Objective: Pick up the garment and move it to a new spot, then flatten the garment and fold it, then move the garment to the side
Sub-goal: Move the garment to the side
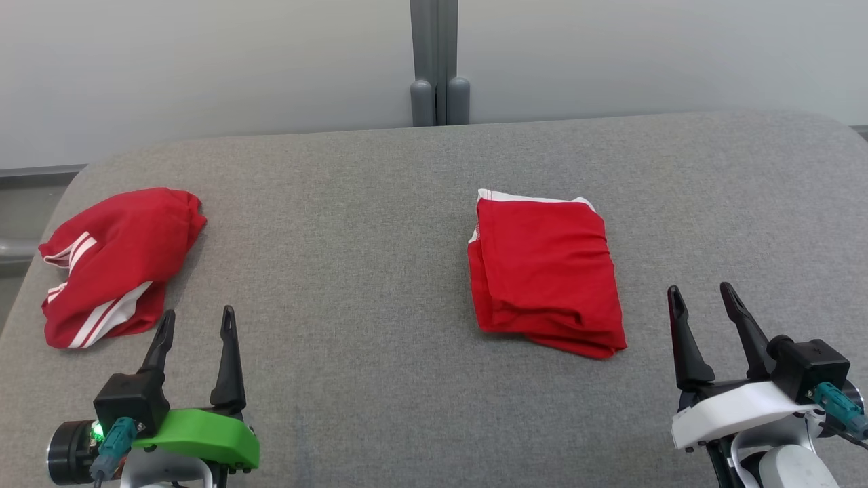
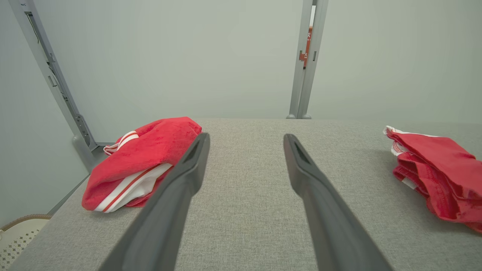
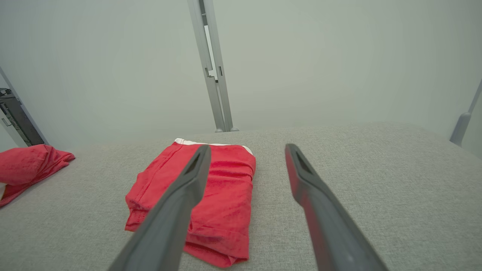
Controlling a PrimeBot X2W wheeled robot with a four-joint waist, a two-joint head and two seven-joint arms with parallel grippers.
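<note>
A red garment with white stripes (image 1: 115, 264) lies crumpled at the table's far left; the left wrist view shows the same striped garment (image 2: 141, 162) just left of my fingers. A second red garment with a white hem (image 1: 542, 271) lies folded right of the table's middle, and its folded stack (image 3: 218, 195) sits left of centre in the right wrist view. My left gripper (image 1: 196, 322) is open near the front left edge, empty, just right of the crumpled garment. My right gripper (image 1: 702, 295) is open at the front right, empty, right of the folded garment.
The grey fabric table (image 1: 380, 224) has rounded far corners and a pale wall behind it. A grey post (image 1: 439, 61) stands at the back centre. A perforated white basket (image 2: 17, 233) sits on the floor off the table's left edge.
</note>
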